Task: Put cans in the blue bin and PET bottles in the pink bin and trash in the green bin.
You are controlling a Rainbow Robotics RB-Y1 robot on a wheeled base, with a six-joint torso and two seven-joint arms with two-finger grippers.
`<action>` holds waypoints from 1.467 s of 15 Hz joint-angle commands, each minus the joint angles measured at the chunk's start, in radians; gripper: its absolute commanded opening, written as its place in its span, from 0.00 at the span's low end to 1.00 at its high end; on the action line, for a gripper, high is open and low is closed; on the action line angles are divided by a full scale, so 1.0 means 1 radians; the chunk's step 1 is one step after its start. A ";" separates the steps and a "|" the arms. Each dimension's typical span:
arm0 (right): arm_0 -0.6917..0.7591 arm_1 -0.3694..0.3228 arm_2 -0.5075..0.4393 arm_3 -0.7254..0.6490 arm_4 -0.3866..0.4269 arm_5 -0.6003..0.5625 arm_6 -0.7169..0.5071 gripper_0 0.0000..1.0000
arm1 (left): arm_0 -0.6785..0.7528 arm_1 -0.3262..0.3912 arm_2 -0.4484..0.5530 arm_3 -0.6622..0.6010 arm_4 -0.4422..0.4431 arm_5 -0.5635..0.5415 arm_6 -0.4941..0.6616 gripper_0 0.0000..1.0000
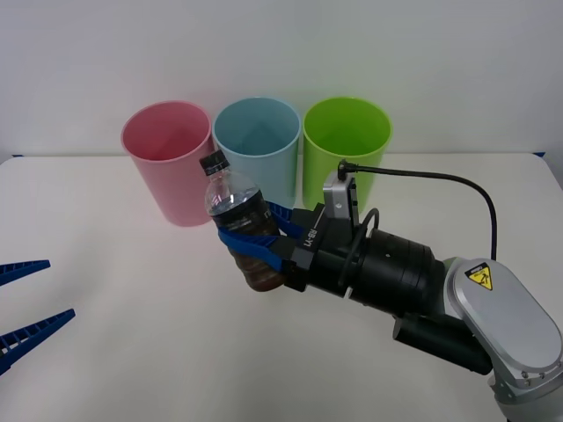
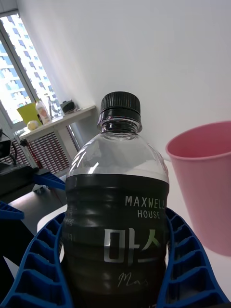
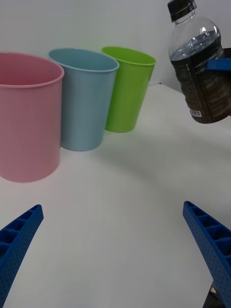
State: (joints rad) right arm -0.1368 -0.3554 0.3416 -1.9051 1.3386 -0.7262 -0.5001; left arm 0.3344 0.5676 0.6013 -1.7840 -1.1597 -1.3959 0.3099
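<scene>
Front view: right claw (image 1: 257,239) is gripping the coffee PET bottle (image 1: 236,220) aloft, just before the pink bin (image 1: 169,158); left claw (image 1: 31,303) is idling, spread. Right wrist view: the cap (image 2: 120,102) is leaning slightly, so it should clear the rim before letting go.
</scene>
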 commanded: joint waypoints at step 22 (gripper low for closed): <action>-0.874 0.283 0.117 0.747 0.030 0.366 -0.054 0.00 | 0.000 0.000 0.000 0.000 0.000 0.000 0.000 1.00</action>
State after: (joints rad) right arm -0.9875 -0.0836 0.4582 -1.1919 1.3490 -0.3734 -0.5521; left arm 0.3344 0.5676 0.6013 -1.7840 -1.1597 -1.3959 0.3099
